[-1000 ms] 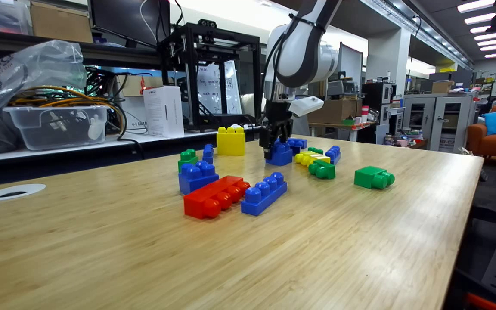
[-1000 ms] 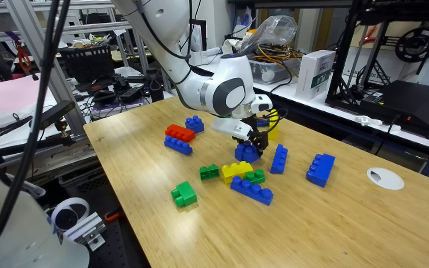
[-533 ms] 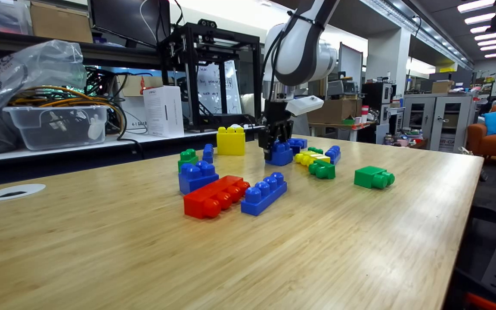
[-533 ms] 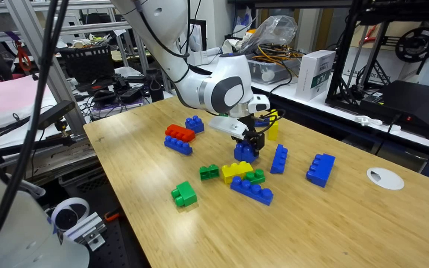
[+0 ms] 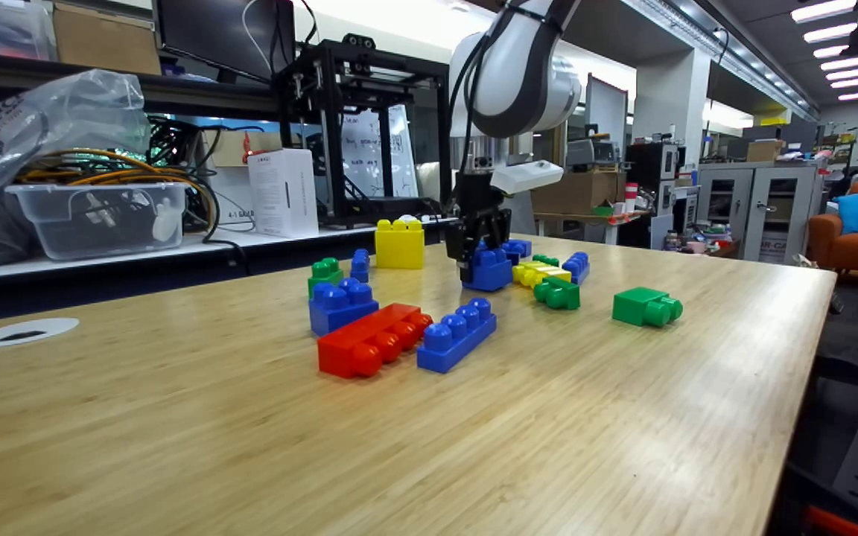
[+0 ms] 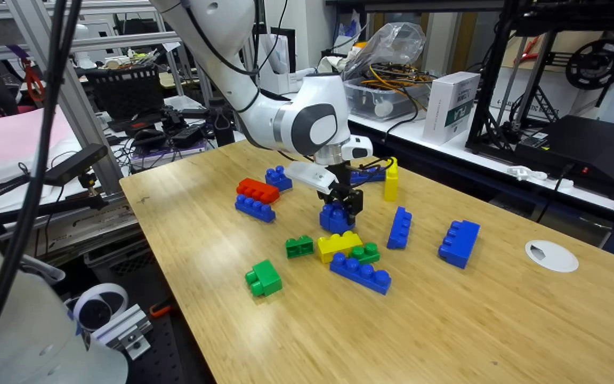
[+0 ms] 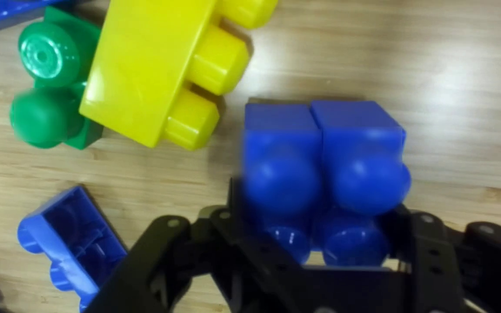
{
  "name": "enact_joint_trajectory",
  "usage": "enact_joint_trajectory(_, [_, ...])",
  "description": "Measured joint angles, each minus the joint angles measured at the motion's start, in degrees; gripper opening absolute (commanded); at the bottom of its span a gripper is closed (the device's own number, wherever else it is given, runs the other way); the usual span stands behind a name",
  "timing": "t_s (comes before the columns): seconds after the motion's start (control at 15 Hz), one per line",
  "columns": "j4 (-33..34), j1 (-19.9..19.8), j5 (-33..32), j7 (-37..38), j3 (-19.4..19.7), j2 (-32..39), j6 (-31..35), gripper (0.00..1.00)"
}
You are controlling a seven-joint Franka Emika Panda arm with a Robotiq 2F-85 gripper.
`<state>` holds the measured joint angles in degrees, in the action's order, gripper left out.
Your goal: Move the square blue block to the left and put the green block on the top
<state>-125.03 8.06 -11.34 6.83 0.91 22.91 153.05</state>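
Observation:
My gripper (image 6: pixel 339 207) has its fingers on two sides of the square blue block (image 7: pixel 283 182), a chunky studded brick with a seam down its middle. The block also shows under the gripper in both exterior views (image 5: pixel 490 272) (image 6: pixel 334 220). It is at table height; I cannot tell whether it touches the table. One small dark-green brick (image 7: pixel 46 108) lies against the yellow brick in the wrist view. Another dark-green brick (image 6: pixel 299 247) lies beside the yellow brick, and one more (image 5: pixel 325 275) stands farther off. I cannot tell which of these is the green block.
A yellow brick (image 6: pixel 339 244) lies close to the held block. A long blue brick (image 6: pixel 360 273), a bright green brick (image 6: pixel 263 278) and a red brick (image 5: pixel 373 342) lie around. Another square blue brick (image 5: pixel 341 307) stands by the red one. A yellow brick (image 6: pixel 390 181) stands upright.
My gripper and the square blue block have moved together. They have shifted left in an exterior view, away from the blue brick lying on its side. The other bricks stay put.

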Motion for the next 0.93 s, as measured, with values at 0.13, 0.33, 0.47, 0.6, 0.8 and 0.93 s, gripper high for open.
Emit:
enact_joint_trajectory(0.13, [-0.7,0.0,1.0,0.1,-0.6,-0.4,0.0,0.44])
enact_joint_trajectory(0.33, [-1.8,0.0,2.9,0.1,-1.8,-1.2,0.1,0.44])
enact_joint_trajectory(0.47, [-2.6,0.0,4.1,0.1,-2.6,-1.7,0.4,0.44])
enact_joint_trajectory(0.6, [-3.3,0.0,4.9,0.1,-3.3,-2.0,1.0,0.44])
enact_joint_trajectory(0.8, [-4.9,0.1,5.1,0.1,-4.1,-2.6,3.4,0.44])
enact_joint_trajectory(0.93, [-6.1,0.1,5.1,0.1,-4.6,-3.0,5.3,0.44])
